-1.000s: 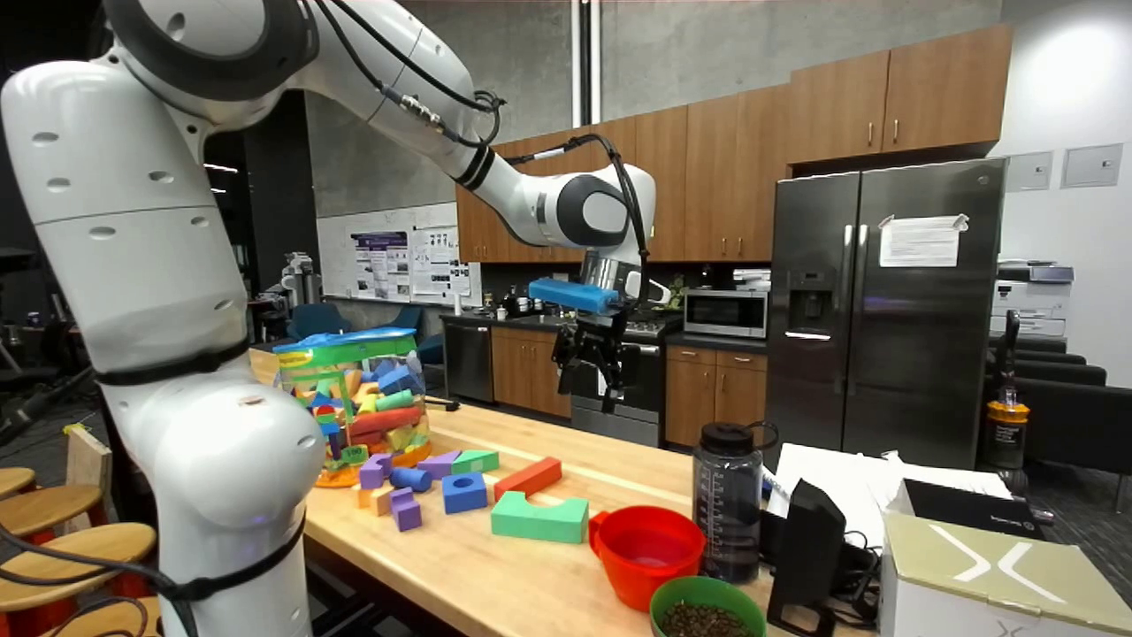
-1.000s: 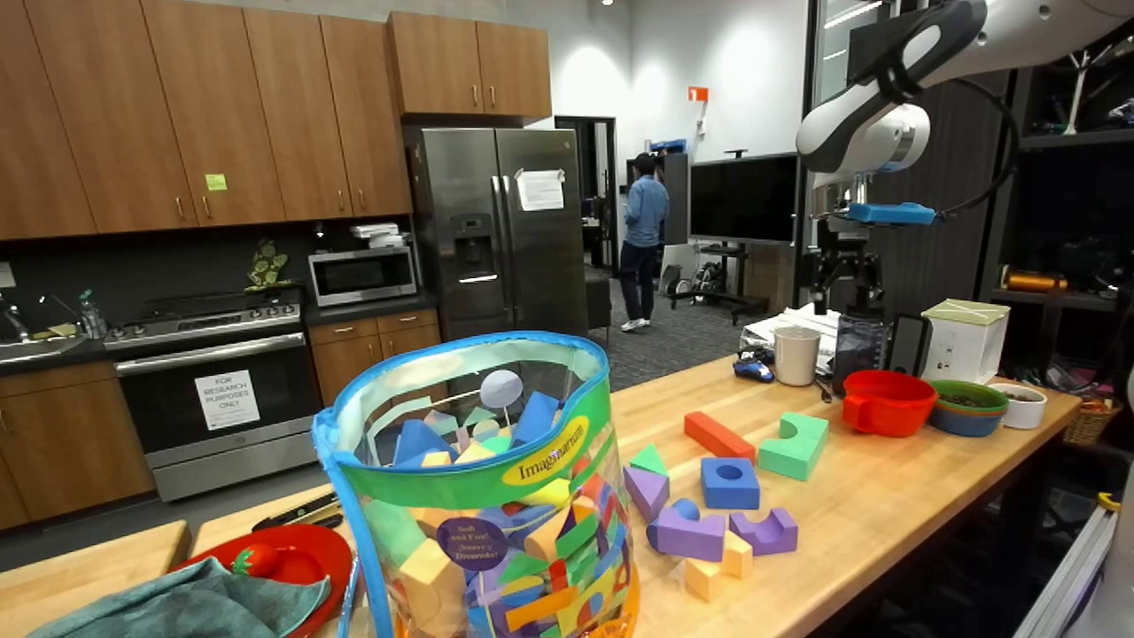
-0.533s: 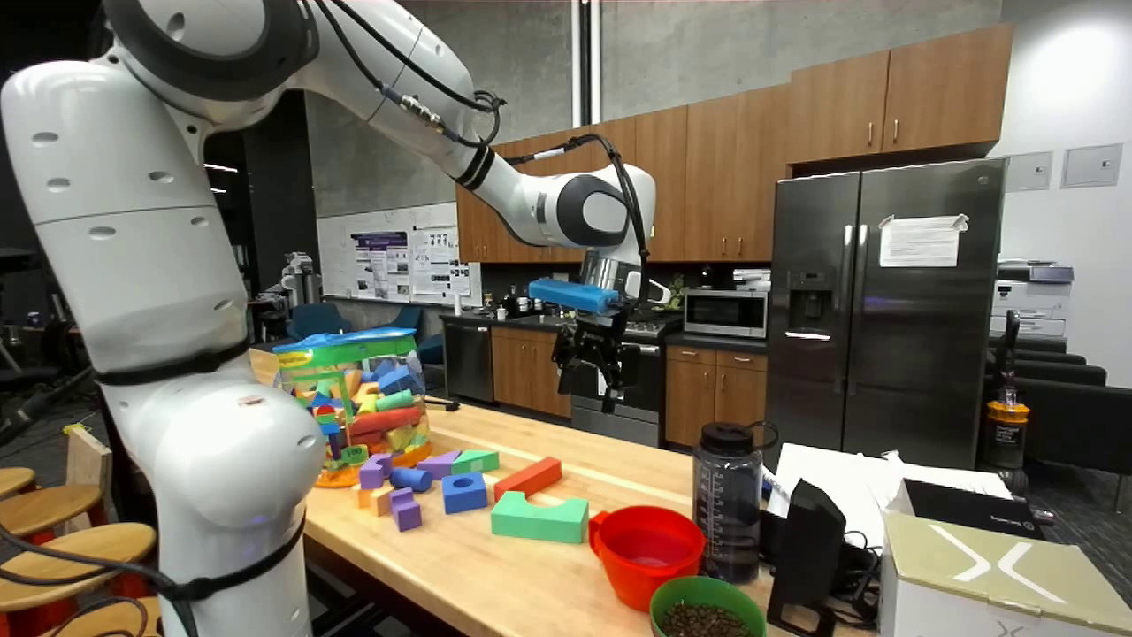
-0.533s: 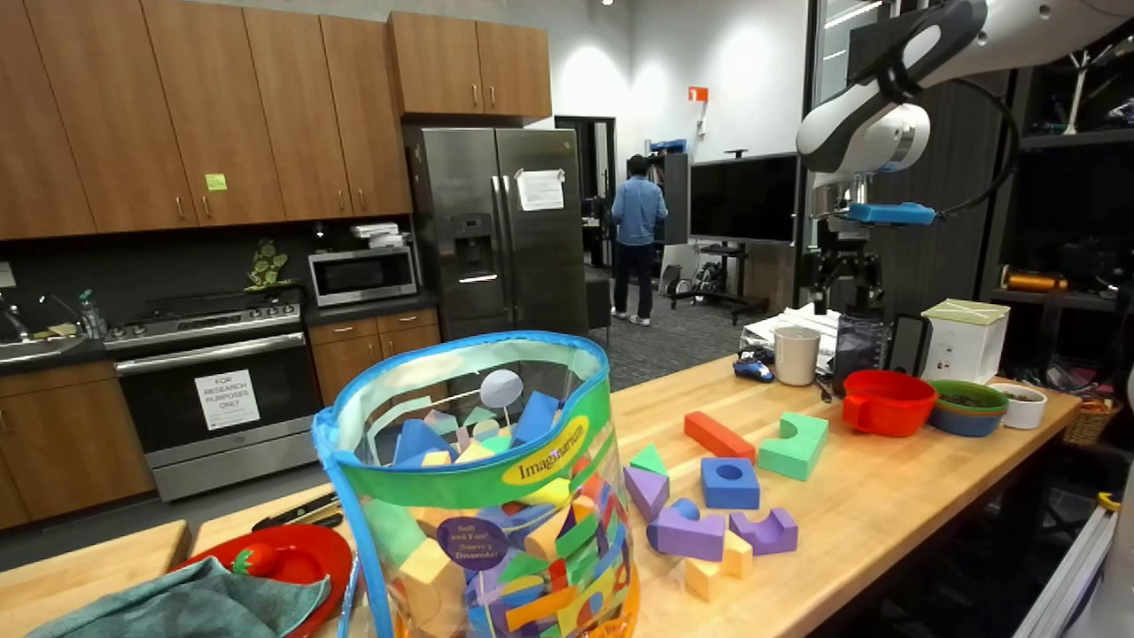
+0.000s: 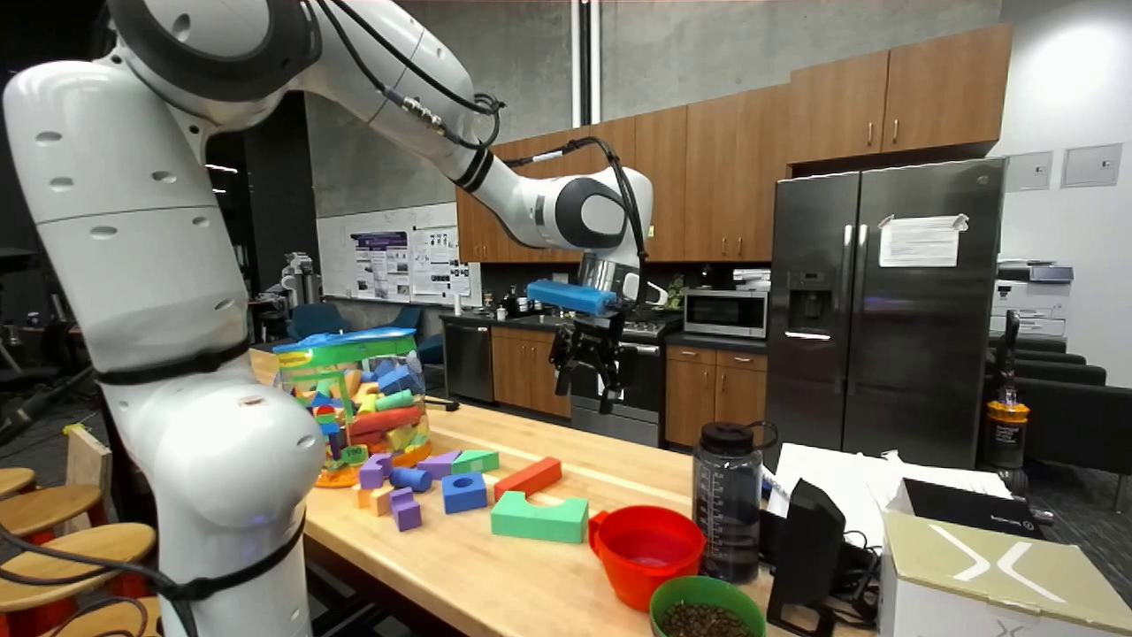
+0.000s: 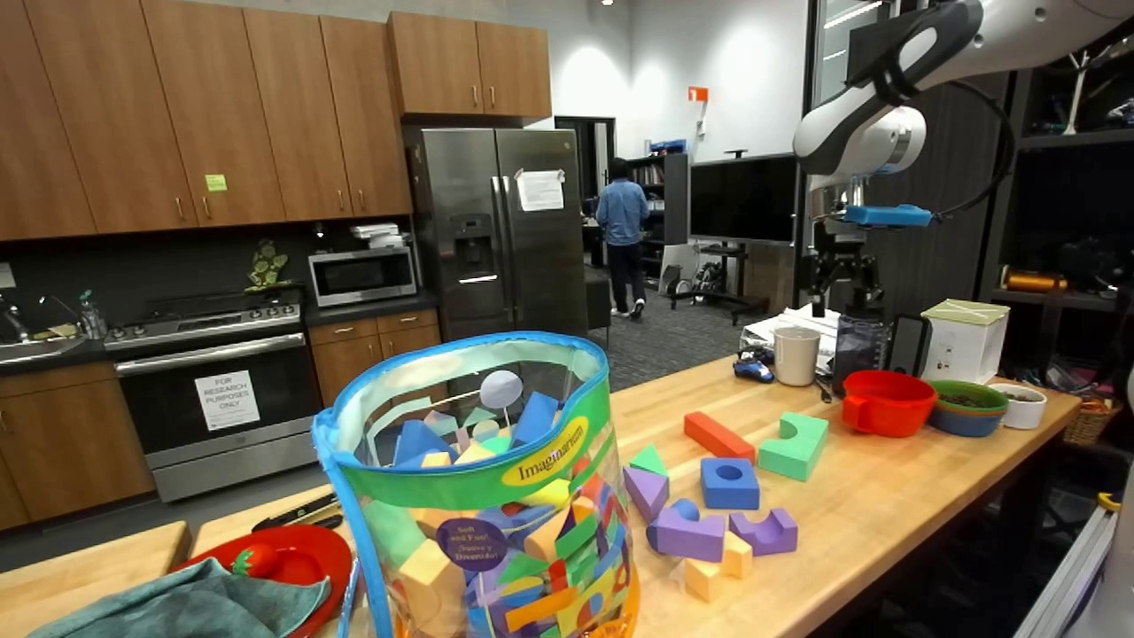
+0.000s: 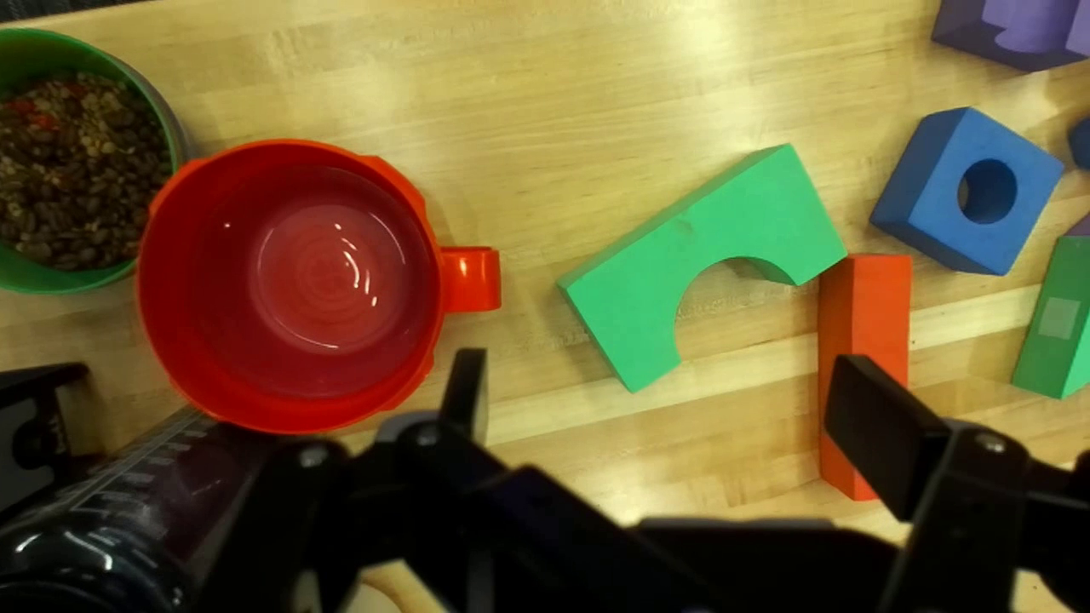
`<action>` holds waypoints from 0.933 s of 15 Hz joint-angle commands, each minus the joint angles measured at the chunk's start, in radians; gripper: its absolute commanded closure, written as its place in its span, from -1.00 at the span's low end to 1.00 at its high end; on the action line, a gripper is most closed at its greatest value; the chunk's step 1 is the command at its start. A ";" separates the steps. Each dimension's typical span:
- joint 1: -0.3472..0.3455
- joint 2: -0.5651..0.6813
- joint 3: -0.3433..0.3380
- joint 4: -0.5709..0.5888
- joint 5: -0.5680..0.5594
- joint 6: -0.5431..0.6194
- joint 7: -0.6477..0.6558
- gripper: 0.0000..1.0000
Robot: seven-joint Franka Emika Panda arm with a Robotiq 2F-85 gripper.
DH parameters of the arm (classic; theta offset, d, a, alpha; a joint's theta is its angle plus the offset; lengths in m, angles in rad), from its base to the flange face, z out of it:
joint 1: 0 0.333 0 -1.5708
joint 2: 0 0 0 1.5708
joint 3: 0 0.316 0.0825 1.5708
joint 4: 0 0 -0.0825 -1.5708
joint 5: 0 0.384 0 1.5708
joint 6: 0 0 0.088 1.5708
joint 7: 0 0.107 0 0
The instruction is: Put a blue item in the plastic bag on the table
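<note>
Above the table (image 6: 850, 532), gripper (image 7: 660, 400) pointed down, jaws wide apart; tabletop and a corner of the green arch block (image 7: 647, 285) show through the gap in the wrist view. One of the fingers (image 7: 881, 434) crosses the red bar (image 7: 877, 306) there by line of sight; in both exterior views the tips hang apart from blocks and tabletop. Light-blue oblong part (image 5: 570, 296) on the wrist (image 5: 610, 270), just above the jaws.

Below: arch block and red bar lie close at one corner; whether touching, cannot tell. Near the bar, blue block with a round hole (image 7: 937, 191), on the table outside the plastic bag (image 6: 425, 486). Next along, blue cylinder (image 5: 411, 479), near a purple block (image 5: 407, 513). Plastic bag itself well apart from the gripper: upright on the table, clear-walled, packed with coloured blocks (image 6: 434, 580), some blue.

Other direction: red bowl (image 7: 213, 281), handle (image 7: 473, 279) toward the arch block; green bowl (image 7: 51, 277) beside it, brown grains (image 7: 81, 187) inside; dark bottle (image 5: 727, 504) just beside the red bowl.
</note>
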 commanded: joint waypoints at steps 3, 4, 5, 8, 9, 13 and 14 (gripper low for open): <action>0.035 0.075 0.084 0.043 0.022 0.011 -0.033 -1.00; 0.049 0.086 0.104 0.056 0.023 0.012 -0.042 -1.00; 0.069 0.093 0.129 0.069 0.021 0.019 -0.050 -1.00; 0.123 0.111 0.197 0.131 0.016 0.017 -0.081 -1.00; 0.140 0.116 0.218 0.159 0.013 0.011 -0.091 -1.00; 0.184 0.123 0.273 0.235 0.008 -0.004 -0.132 -1.00; 0.191 0.121 0.282 0.247 0.007 -0.006 -0.140 -1.00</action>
